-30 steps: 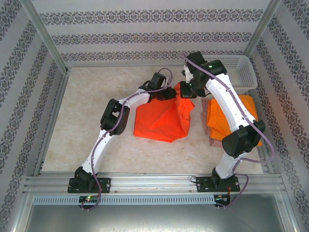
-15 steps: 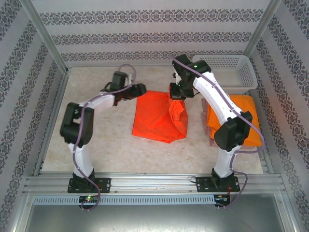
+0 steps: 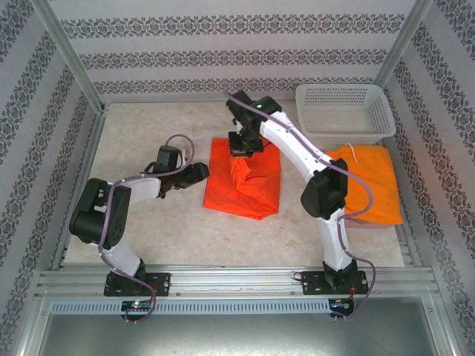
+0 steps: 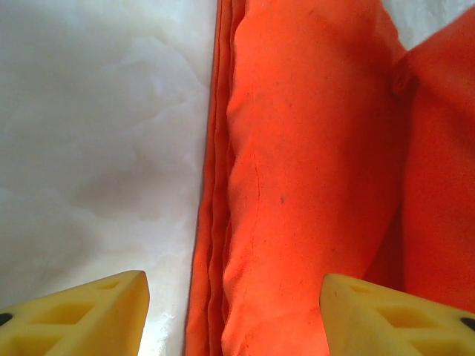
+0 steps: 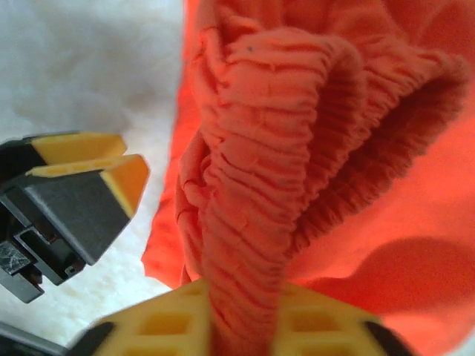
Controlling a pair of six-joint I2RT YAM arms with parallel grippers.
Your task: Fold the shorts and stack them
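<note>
Left tool [image 3: 199, 171]: released. Its yellow fingers [image 4: 82, 311] stand wide apart with nothing between them, low over the pale surface [image 3: 148, 230].
Right tool [image 3: 243, 146]: closed on the waistband. Its two fingers pinch the cloth between them.
Red-orange shorts [image 3: 249, 182]: folded into a rough rectangle on the surface. They lie just to the right of the left tool and directly beneath the right tool, which hangs over their far edge.
Folded edge [image 4: 211, 222]: stacked layers of the red-orange shorts run straight ahead of the left tool, between the lines of its two fingers.
Waistband [image 5: 297, 126]: gathered elastic, bunched into a loop and pinched between the right tool's fingers.
Orange shorts [image 3: 371, 189]: folded and flat, well to the right of the right tool and nearer the arm bases.
Basket [image 3: 382, 119]: white mesh, to the right of the right tool, just beyond the orange shorts.
</note>
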